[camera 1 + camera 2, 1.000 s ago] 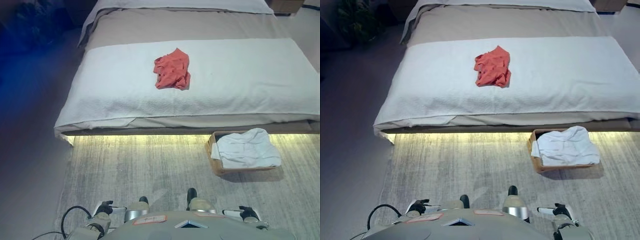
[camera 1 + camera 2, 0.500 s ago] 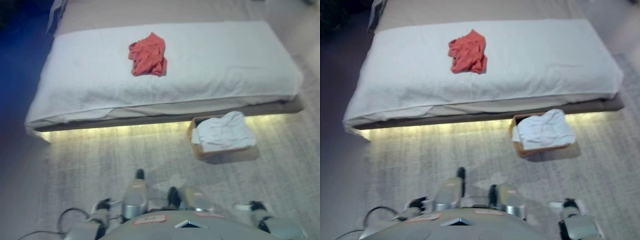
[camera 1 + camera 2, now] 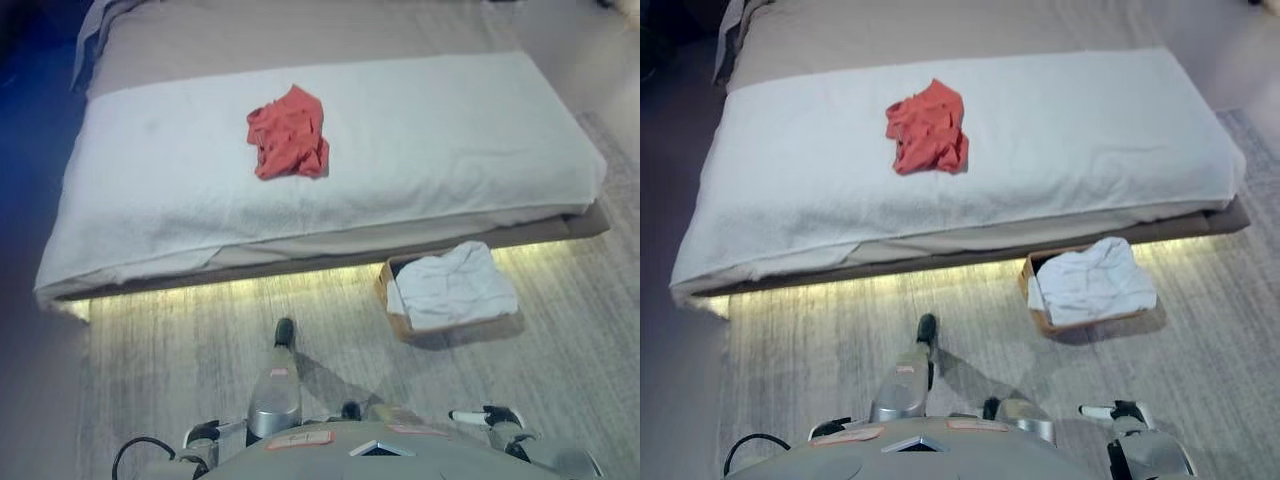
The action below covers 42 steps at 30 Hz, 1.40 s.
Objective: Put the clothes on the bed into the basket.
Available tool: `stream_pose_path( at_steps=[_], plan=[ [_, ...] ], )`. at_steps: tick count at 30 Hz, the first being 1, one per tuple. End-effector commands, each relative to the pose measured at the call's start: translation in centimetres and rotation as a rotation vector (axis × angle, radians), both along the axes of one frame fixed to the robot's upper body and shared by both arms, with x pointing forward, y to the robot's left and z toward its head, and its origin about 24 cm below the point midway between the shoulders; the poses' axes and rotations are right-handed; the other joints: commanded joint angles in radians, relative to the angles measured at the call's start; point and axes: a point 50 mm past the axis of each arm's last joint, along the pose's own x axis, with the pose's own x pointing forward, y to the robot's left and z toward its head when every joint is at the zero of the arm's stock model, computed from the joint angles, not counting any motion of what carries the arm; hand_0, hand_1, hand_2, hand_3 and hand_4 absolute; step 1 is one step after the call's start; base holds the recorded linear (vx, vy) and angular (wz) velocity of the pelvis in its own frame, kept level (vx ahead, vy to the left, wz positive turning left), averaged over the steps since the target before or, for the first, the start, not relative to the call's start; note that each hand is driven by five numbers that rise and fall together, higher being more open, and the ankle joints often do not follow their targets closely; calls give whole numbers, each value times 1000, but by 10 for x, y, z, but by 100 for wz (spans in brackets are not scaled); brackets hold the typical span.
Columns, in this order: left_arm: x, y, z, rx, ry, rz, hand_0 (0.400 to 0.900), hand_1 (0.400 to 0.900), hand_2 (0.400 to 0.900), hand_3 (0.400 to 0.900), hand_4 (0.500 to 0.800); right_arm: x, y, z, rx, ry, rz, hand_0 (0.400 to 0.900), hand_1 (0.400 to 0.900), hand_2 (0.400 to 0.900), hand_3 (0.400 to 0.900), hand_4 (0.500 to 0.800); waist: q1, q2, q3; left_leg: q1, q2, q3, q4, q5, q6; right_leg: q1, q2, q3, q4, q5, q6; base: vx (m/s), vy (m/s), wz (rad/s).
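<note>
Clothes: you saw one red garment (image 3: 288,146) lying crumpled on the white cover of the bed (image 3: 450,150), placed as before; only the camera shifted. Near right, the basket (image 3: 1036,315) on the floor held a white cloth (image 3: 1090,280). Right hand (image 3: 1118,411) and left hand (image 3: 203,433) hung low; whether their fingers were curled I cannot tell.

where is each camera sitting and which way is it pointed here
Left eye view: on the head, looking down and forward at the bed, the red garment and the basket; the right hand shows at the bottom.
Right eye view: set slightly beside it, same direction, right hand low again.
Both share the whole scene, including the white cloth in the basket.
</note>
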Motion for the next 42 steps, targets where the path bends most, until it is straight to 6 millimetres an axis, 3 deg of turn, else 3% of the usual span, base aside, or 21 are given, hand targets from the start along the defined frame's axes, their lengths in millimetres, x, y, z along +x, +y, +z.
stream_pose_path(
  at_steps=[1,5,8,11,12,14,16,18,20,22,23,25,28,33,37,42],
  plan=[
    [28,35,14,130,-65,-60,900,900,900,900,800,21,-14,8,-45,-84,37,900,900,900,900,800,15,-23,-32,-238,-13,-2,206,-10,-46,67,-160,-53,-3,75,134,217,168,5],
    [36,37,16,136,-89,-74,900,900,900,900,800,35,-10,9,-39,-138,52,900,900,900,900,800,14,-45,-46,-246,-59,20,252,-82,-5,49,-196,-59,21,195,163,233,178,4],
    [35,36,16,130,-76,-89,900,900,900,900,800,37,-12,10,-46,-140,53,900,900,900,900,800,12,-51,-45,-213,-93,39,245,-127,32,13,-211,-54,114,330,167,215,191,2],
    [39,39,17,129,-78,-107,900,900,900,900,800,37,-14,11,-46,-143,44,900,900,900,900,800,-17,-25,-28,-140,-122,22,190,-149,65,-88,-151,2,305,429,130,218,204,17],
    [38,40,17,129,-73,-113,900,900,900,900,800,34,-15,10,-50,-136,45,900,900,900,900,800,-30,-16,-16,-111,-127,23,173,-158,74,-115,-145,-16,340,439,123,220,203,13],
    [40,41,18,134,-73,-120,900,900,900,900,800,36,-15,11,-58,-139,65,900,900,900,900,800,-55,7,14,-34,-128,15,123,-171,83,-201,-143,-75,349,382,99,244,152,9],
    [44,43,19,142,-82,-130,900,900,900,900,800,35,-14,11,-70,-125,110,900,900,900,900,800,-82,33,49,46,-116,-7,87,-186,79,-300,-116,-126,275,238,71,295,13,13],
    [48,42,20,146,-94,-144,900,900,900,900,800,37,-13,11,-81,-124,144,900,900,900,900,800,-102,26,74,98,-113,-13,77,-209,64,-329,-145,-170,94,276,92,308,-140,19],
    [53,40,20,151,-108,-158,900,900,900,900,800,47,-14,14,-105,-149,187,900,900,900,900,800,-130,13,103,141,-111,-31,87,-245,47,-410,-182,-144,-58,375,127,314,-198,40],
    [53,40,20,156,-117,-152,900,900,900,900,800,60,-15,18,-120,-194,232,900,900,900,900,800,-135,-2,128,165,-116,-36,120,-280,36,-417,-187,-143,-73,411,149,211,-171,32],
    [56,41,21,164,-121,-160,900,900,900,900,800,64,-15,19,-122,-209,252,900,900,900,900,800,-133,-13,129,164,-124,-42,135,-290,32,-401,-194,-150,-63,404,142,85,-174,41],
    [65,37,21,164,-142,-173,900,900,900,900,800,85,-20,29,-160,-263,310,900,900,900,900,800,-136,-18,136,139,-124,-54,144,-284,26,-412,-173,-136,-24,399,130,35,-180,53],
    [66,25,18,146,-156,-189,900,900,900,900,800,116,-31,48,-224,-346,382,900,900,900,900,800,-129,-14,109,138,-102,-71,112,-267,10,-393,-178,-181,-41,406,126,102,-159,35],
    [68,14,15,128,-161,-228,900,900,900,900,800,196,-35,103,-324,-591,501,900,900,900,900,800,-110,7,88,131,-79,-84,68,-242,4,-377,-173,-203,-69,406,130,54,-57,9],
    [61,16,14,143,-137,-225,900,900,900,900,800,270,-13,167,-407,-807,621,900,900,900,900,800,-84,19,91,134,-69,-86,27,-225,1,-391,-174,-198,-60,401,129,5,-2,-1],
    [58,14,13,137,-124,-188,900,900,900,900,800,331,21,234,-470,-923,710,900,900,900,900,800,-57,21,110,106,-56,-89,2,-198,-7,-428,-172,-201,-54,405,125,-25,-9,4]
  ],
)
